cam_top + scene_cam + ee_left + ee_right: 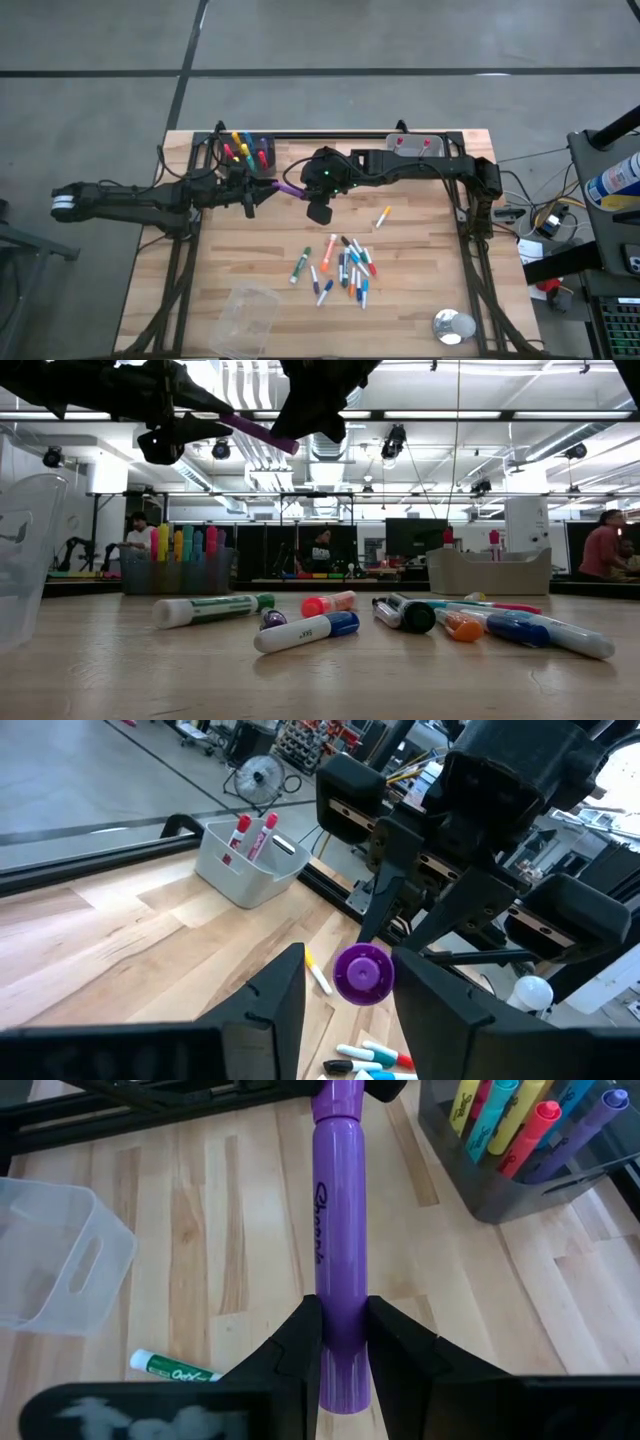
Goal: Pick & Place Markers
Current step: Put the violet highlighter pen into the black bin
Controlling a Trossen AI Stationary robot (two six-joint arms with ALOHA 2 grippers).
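- The right hand (340,1345) holds a fat purple marker (338,1270) by one end, with both dark fingers pressed tight on its smooth round barrel.
- The left hand (262,190) is up in the air at the marker's other end. Its fingers stand apart on each side of the round purple tip, and you can see gaps, so it is not squeezing yet.
- Both hands meet above the far middle of the worktop (420,260), high over the wood.
- Just beside the left hand sits a dark bin (250,152) with bright markers standing up in it: yellow, red, pink and blue.
- On the far right side is a grey tub (415,146) with two red-capped markers inside.
- A pile of loose markers (345,270) lies on the near middle of the worktop in mixed colours. A green and white one (300,265) lies a bit to the side, and a yellow-tipped one (383,216) lies alone further back.
- A clear plastic box (245,315) sits at the near left corner, and a small shiny round thing (452,325) sits at the near right.
- The worktop is pale wood made of long strips, with a black frame round it.
- The room behind is big, with bright ceiling lights, more desks and a few people far off.
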